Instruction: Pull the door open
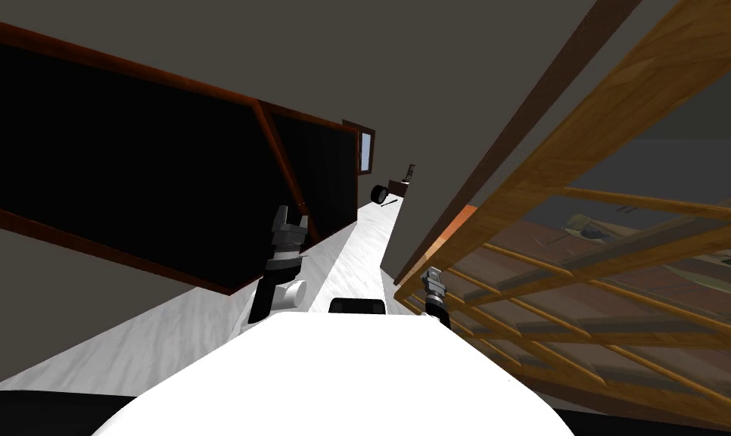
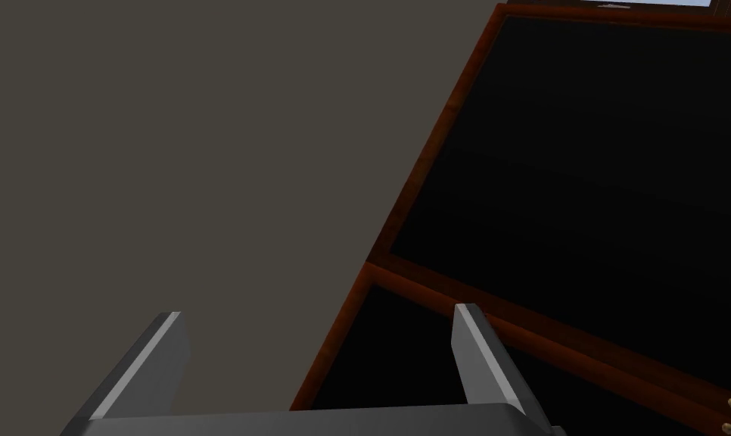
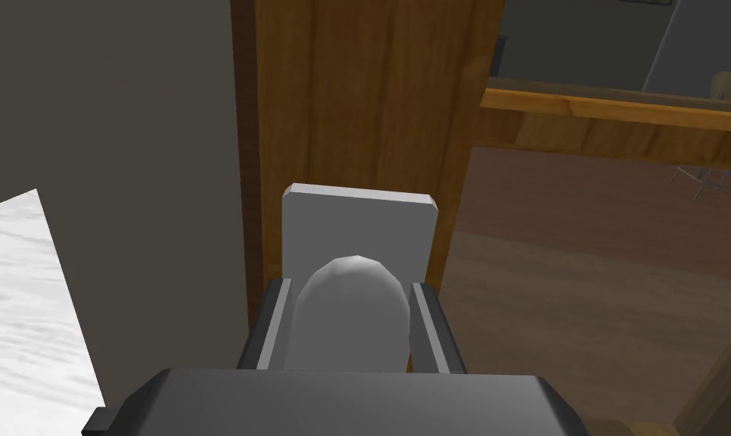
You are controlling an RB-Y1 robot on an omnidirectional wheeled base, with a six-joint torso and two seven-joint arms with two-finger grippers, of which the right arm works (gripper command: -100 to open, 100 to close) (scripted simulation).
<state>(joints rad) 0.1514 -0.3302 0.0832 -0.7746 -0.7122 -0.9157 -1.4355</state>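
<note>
Door knob (image 3: 349, 322), grey, sits clamped in the right gripper (image 3: 350, 286); the left gripper (image 2: 318, 313) is spread wide.

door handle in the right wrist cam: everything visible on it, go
The handle is a plain grey rounded knob, material unclear. It juts from a lighter grey rectangular backplate fixed flat on the upright stile of the wooden door, beside its glass panes. The right end effector is shut on it, fingers pressing both sides. Part of it is hidden behind the end effector's dark body.
</note>
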